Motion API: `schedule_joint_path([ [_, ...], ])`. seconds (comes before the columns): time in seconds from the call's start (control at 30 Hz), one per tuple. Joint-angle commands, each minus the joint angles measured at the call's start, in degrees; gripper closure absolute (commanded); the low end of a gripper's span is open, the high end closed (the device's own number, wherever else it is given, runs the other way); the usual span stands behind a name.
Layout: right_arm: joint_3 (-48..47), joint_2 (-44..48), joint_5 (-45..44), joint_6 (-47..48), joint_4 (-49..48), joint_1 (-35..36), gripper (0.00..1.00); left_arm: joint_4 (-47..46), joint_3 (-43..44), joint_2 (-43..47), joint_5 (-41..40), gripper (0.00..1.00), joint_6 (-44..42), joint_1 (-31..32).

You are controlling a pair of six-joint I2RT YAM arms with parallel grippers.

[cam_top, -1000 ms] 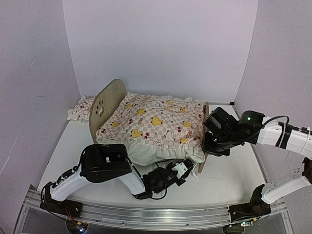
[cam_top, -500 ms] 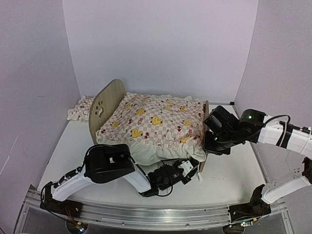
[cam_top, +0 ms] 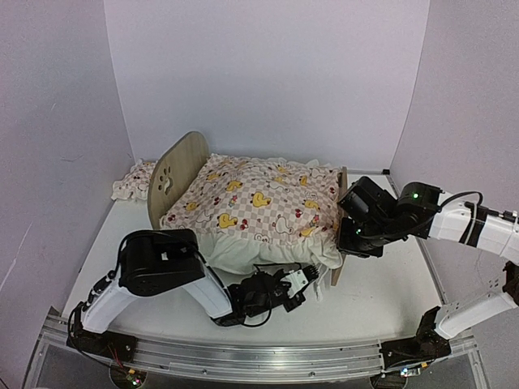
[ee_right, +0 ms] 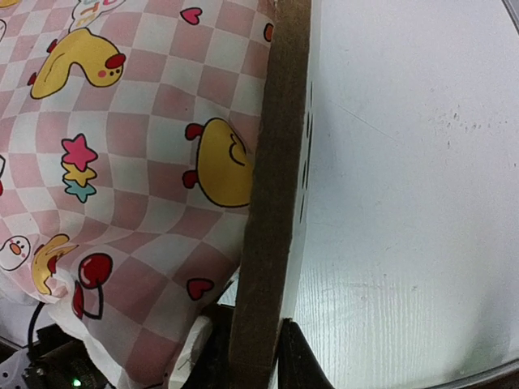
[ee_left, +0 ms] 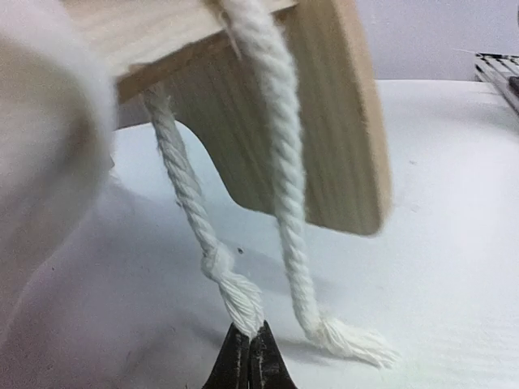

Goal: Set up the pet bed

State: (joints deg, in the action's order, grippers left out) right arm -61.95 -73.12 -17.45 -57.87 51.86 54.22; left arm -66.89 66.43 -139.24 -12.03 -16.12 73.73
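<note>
**Two robot arms at a covered pet bed**

Seen from above, the pet bed [cam_top: 174, 174] sits at the middle of a white table [cam_top: 381, 284]. Its rounded headboard, which has a paw-print cutout, is at the 9 o'clock end and its footboard [cam_top: 341, 203] at the 3 o'clock end. A pink checkered cover [cam_top: 251, 203] printed with yellow ducks lies over the bed and hangs down the near side. A small matching pillow [cam_top: 134, 180] lies on the table at 9 o'clock of the headboard, near the back wall.

The right gripper [cam_top: 350, 241] clamps the pet bed by its footboard, one finger on each face of the board.

The left gripper [ee_left: 250, 361] is low on the table at 7 o'clock of the footboard. Its fingers are pressed together. Two white twisted cords [ee_left: 284, 162] hang from the wooden frame. The frayed end of the knotted cord [ee_left: 190, 194] meets the fingertips, but it is not clear whether they pinch it.
</note>
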Motion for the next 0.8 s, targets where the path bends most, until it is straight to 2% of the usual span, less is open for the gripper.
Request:
schedule_joint_path([
  [0.0,-2.4,1.8,-5.47,1.69,-20.19,0.98,1.0,0.36,-8.55,11.44,8.86,1.0,5.88,1.3],
  [0.13,0.05,-0.83,-7.75,3.81,-23.6,0.57,1.0,0.52,-12.06,13.54,15.56,1.0,11.45,1.76],
  [0.27,2.58,-2.28,-5.34,5.22,-28.15,0.19,1.0,1.32,-12.02,13.04,19.02,1.0,14.56,1.76],
  [0.37,4.59,-2.89,-4.85,4.22,-28.63,0.2,1.0,3.38,-11.39,12.86,19.83,1.0,15.43,1.83],
  [0.5,8.52,-4.0,-4.26,7.41,-29.06,0.21,1.0,5.28,-11.64,13.38,18.54,1.0,16.43,1.85],
  [0.53,8.98,-4.06,-3.44,8.45,-28.78,0.2,0.98,5.81,-11.96,13.75,17.63,1.0,17.44,1.85],
  [0.6,8.83,-4.05,-2.75,9.36,-24.98,0.21,0.84,7.36,-12.52,14.81,16.26,1.0,18.19,1.85],
  [0.77,5.0,-1.93,0.9,10.54,-8.28,0.47,0.53,9.4,-15.04,17.51,10.24,1.0,19.11,1.63],
])
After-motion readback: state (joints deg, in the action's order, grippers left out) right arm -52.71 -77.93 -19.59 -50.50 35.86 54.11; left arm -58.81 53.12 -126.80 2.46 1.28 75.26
